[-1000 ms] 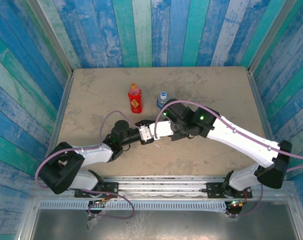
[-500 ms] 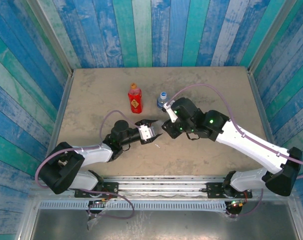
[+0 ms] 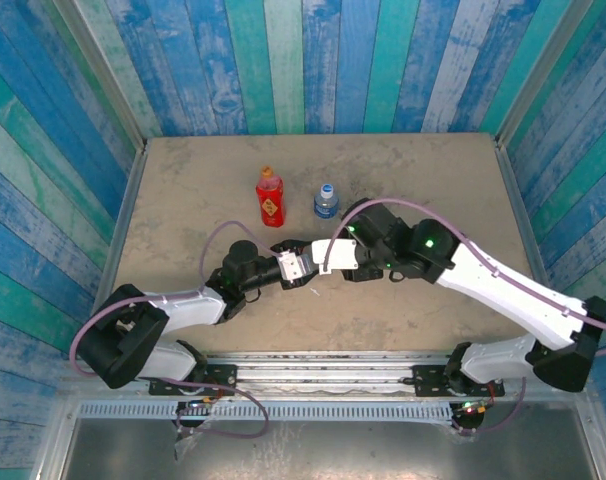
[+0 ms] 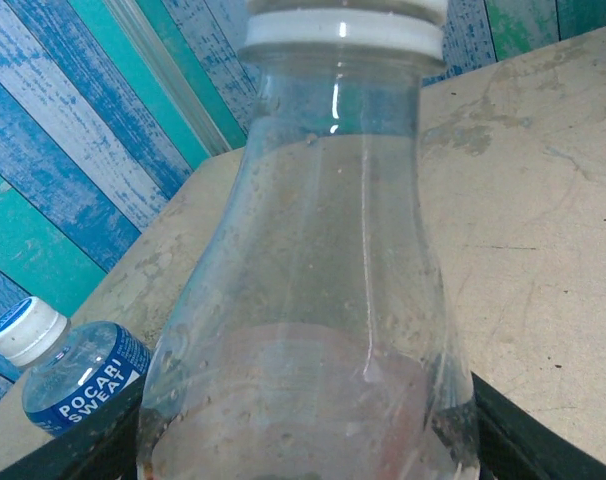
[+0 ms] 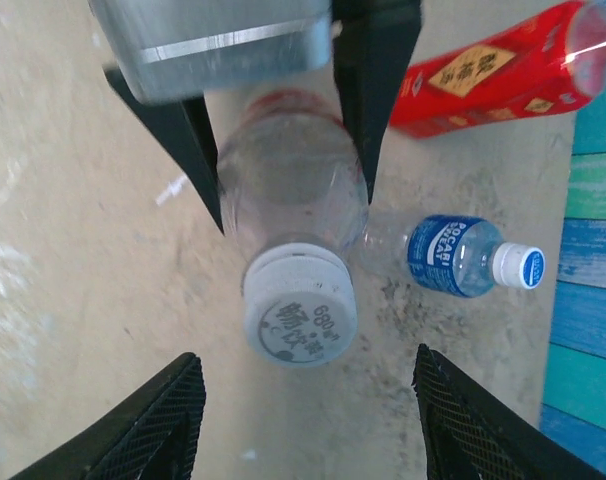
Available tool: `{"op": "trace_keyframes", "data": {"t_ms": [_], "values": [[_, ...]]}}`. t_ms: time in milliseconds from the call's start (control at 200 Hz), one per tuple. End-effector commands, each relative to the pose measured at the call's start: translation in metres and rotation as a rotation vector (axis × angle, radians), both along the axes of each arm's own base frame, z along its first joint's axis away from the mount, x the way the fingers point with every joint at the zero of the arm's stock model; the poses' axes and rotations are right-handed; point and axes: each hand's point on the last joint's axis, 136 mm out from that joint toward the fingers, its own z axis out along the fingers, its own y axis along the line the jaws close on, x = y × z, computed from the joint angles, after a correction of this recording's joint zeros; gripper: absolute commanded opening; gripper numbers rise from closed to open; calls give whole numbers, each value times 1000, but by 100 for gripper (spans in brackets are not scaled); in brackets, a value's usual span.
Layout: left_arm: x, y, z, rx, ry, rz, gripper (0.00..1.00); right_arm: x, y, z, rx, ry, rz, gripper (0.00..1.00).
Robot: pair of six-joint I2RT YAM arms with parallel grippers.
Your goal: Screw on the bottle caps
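Note:
My left gripper [image 3: 294, 263] is shut on the clear bottle with the red label [image 4: 323, 300], which it holds tilted, neck up, above the table. A white cap [image 5: 300, 305] sits on that bottle's neck. My right gripper [image 5: 305, 372] faces the cap end-on and stands open, its fingers [image 5: 148, 430] wide on either side and clear of the cap. Behind them the red bottle [image 3: 270, 198] stands upright with an orange cap [image 3: 268, 172] on it. The short bottle with the blue label [image 3: 326, 203] also stands capped [image 3: 327, 188].
Both arms meet over the middle of the tan table [image 3: 433, 180]. The two standing bottles are just beyond the grippers. Blue and teal plank walls [image 3: 313, 60] close in the back and sides.
My right gripper has opened and let go of the white cap, pulled back a little, turned, and come close to the cap again. The left gripper has kept still with the bottle.

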Motion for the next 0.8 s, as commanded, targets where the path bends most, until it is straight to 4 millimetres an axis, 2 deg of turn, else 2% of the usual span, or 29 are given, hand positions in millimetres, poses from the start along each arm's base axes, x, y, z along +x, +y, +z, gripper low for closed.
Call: {"op": "trace_keyframes", "data": {"t_ms": [0, 165, 330, 400, 456, 516, 561, 626, 711, 751, 796], "values": [[-7, 6, -25, 63, 83, 8, 64, 8, -6, 0, -136, -74, 84, 58], [-7, 6, -26, 67, 85, 9, 64, 6, 8, -10, -132, -28, 94, 52], [-7, 6, -26, 71, 86, 6, 64, -3, 13, -11, -90, 40, 91, 32], [-7, 6, -25, 68, 85, 5, 64, -7, 13, -12, -70, 75, 64, 20], [-7, 6, -24, 67, 81, 7, 64, -11, 14, -12, -38, 109, 28, 17], [-7, 6, -25, 67, 81, 8, 64, -8, 19, -8, 50, 147, -78, 14], [-7, 6, -24, 65, 79, 8, 64, 3, 25, -1, 170, 171, -252, 8], [-7, 6, -23, 61, 77, 9, 64, 15, 34, 7, 356, 262, -500, 6], [-6, 5, -24, 61, 77, 10, 64, 20, 50, 20, 614, 482, -763, 7], [-6, 5, -24, 61, 79, 9, 64, 21, 58, 18, 749, 675, -926, 9], [-6, 5, -24, 59, 78, 5, 64, 10, 71, 16, 789, 846, -917, 14]]}}
